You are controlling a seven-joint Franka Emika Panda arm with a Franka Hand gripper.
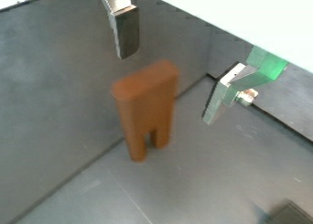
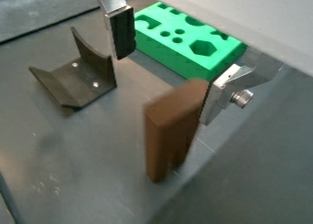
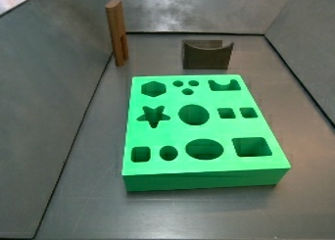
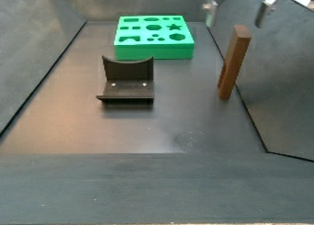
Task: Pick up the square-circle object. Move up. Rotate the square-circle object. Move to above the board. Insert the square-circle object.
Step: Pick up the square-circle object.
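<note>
I see the gripper (image 2: pixel 171 65) hanging above the square-circle object (image 2: pixel 173 127) with its jaws spread wide and nothing between them; in both wrist views one silver finger (image 1: pixel 124 26) sits off one side of the brown slab and the other finger (image 1: pixel 228 92) off the opposite side, both clear of it. In a side view only the fingertips (image 4: pixel 237 1) peek in at twelve o'clock, above the piece. The square-circle object (image 4: pixel 232 62) stands upright on the dark floor (image 4: pixel 160 118), its two prongs down in a wrist view (image 1: pixel 146 109), close to the side wall. The fixture (image 4: pixel 127 79) sits at nine o'clock from it in that side view. The board (image 4: pixel 153 36) lies flat at about ten o'clock, well apart from the brown slab. From the other side, the board (image 3: pixel 199 134) fills the middle and the slab (image 3: pixel 117 31) stands at eleven o'clock.
</note>
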